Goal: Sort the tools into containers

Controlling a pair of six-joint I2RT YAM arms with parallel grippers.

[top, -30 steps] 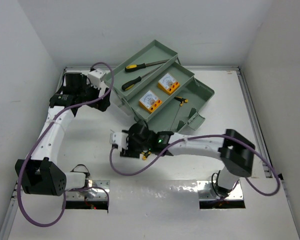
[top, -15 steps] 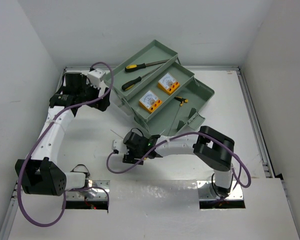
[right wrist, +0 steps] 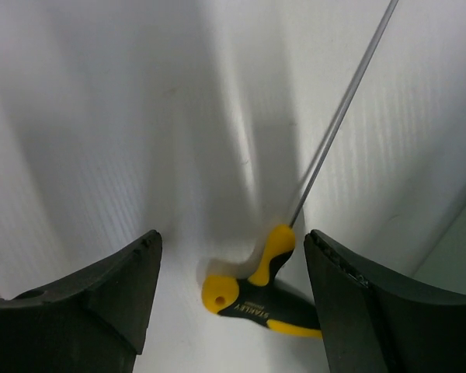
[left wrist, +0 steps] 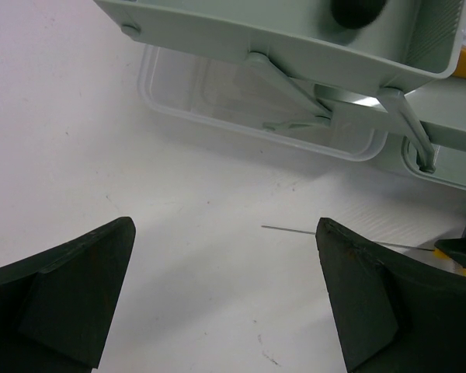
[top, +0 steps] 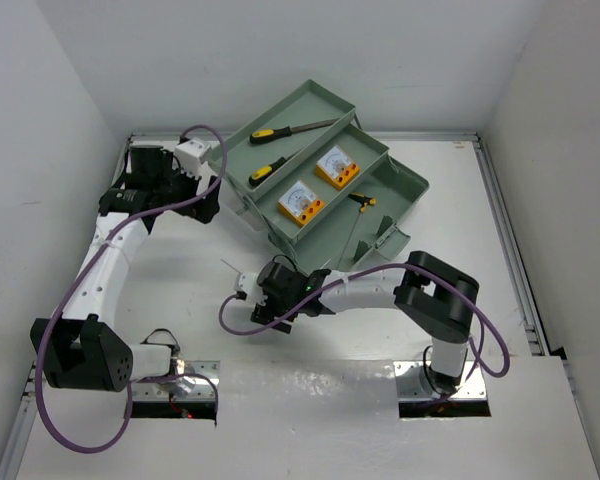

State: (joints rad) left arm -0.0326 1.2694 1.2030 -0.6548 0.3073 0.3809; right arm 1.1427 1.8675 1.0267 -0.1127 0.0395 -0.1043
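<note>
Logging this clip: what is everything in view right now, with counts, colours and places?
toolbox: one, sage green, stepped trays open, far side of the table
lid: one, translucent, under the raised trays
screwdrivers: two, yellow-black handles, both in the top tray
meters: two, orange, white dials, second tray
T-handle keys: two, yellow-black; one in the lowest compartment, one on the table
left gripper: black, open, empty
right gripper: black, open, astride the loose key
</note>
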